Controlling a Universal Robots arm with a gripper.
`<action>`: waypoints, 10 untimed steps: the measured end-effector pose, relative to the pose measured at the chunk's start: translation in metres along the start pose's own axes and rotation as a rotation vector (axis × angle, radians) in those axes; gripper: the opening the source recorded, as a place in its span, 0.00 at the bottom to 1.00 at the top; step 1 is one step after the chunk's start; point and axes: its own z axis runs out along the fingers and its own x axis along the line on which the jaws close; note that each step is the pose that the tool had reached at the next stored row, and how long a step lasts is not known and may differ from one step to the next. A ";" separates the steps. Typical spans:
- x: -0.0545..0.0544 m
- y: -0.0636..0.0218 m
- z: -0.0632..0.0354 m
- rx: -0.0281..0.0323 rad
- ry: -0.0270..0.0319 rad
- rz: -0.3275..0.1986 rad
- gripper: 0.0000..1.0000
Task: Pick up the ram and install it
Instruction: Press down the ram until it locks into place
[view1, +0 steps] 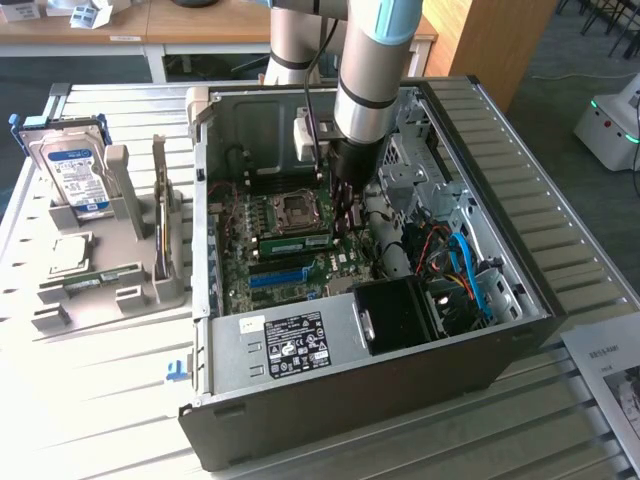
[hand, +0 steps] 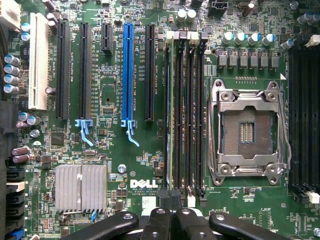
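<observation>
The ram (hand: 172, 115) is a thin green stick standing edge-up in one of the black memory slots beside the bare CPU socket (hand: 247, 132). In the exterior view the ram (view1: 296, 241) lies as a green strip on the motherboard, just below the socket (view1: 297, 208). My gripper (hand: 170, 199) is shut, its two black fingertips pressed together with nothing between them. They hang directly over one end of the ram; I cannot tell whether they touch it. The arm reaches straight down into the open computer case (view1: 520, 210), and the gripper (view1: 345, 200) sits low over the board.
Beside the case, a grey holder (view1: 130, 230) carries a blue-labelled hard drive (view1: 75, 170), another green stick (view1: 100, 277) and an upright card (view1: 160, 210). Inside the case, blue cables (view1: 470, 265) and a black shroud (view1: 400, 310) crowd the exterior view's right. A blue slot (hand: 127, 70) and a heatsink (hand: 80, 187) lie to one side of the memory slots.
</observation>
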 end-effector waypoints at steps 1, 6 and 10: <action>0.000 0.0000 0.0000 -0.0001 0.0000 0.000 0.10; 0.000 0.0001 -0.0009 -0.0017 -0.0009 0.000 0.10; 0.000 0.0002 -0.0050 -0.0060 0.0000 0.000 0.10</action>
